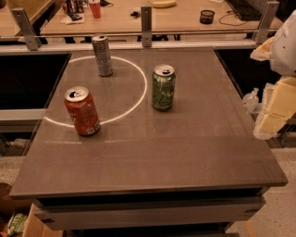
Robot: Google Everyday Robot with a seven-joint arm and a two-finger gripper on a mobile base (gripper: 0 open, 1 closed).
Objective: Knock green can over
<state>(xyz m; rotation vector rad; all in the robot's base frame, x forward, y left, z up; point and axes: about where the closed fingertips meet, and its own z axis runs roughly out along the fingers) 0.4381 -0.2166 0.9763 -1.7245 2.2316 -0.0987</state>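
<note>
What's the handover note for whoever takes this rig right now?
Gripper: at the table's right edge, to the right of the green can and apart from it.
Green can: upright, mid-table, by the white ring's right side.
Orange can front left and silver can at the back, both upright.
Done: nothing yet; no contact.
Left: bring the gripper across to the green can and tip it over, likely leaving the other two alone.

Pale cream-and-white robot arm (279, 99), cut off by the right edge; its blurred gripper (251, 100) lies just off the right rim of the grey stone-look tabletop (185, 148). On the far wooden desk (185, 21), a red plastic cup (95, 9) and a yellow curved object (163, 3) are cropped by the top edge.
</note>
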